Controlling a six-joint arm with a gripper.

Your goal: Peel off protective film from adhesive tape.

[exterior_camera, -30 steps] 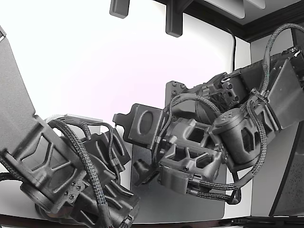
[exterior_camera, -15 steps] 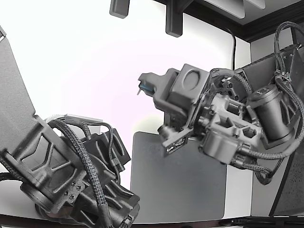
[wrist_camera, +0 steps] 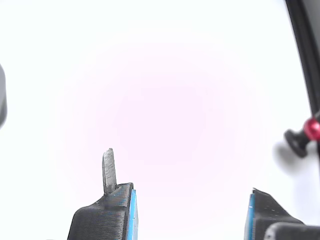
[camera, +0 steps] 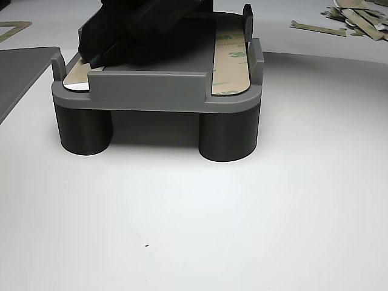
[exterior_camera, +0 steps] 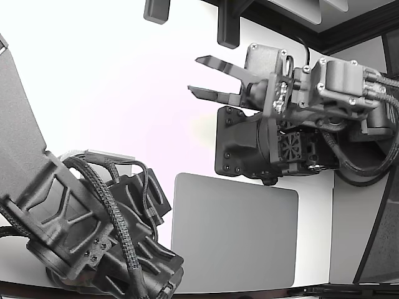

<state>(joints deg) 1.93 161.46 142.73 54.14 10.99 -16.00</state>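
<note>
The black two-fingered claw (exterior_camera: 202,78) is raised well above the white worktop (exterior_camera: 112,93), its fingers spread wide and pointing toward the exterior view's left. In the wrist view a thin grey sliver (wrist_camera: 108,170) stands up from the tip of one blue-padded finger (wrist_camera: 131,215); it may be a scrap of film clinging there, though I cannot tell. Nothing lies between the pads.

The task's thing is not near the claw. In the other view a tan strip of adhesive tape with its printed protective film (camera: 231,57) lies flat in a channel of the dark grey footed holder (camera: 157,91), probably so its walls keep the strip from sliding as the film is pulled. Its long axis runs away from that camera, rounded end nearest. Peeled tan strips (camera: 351,15) lie scattered beyond.
</note>
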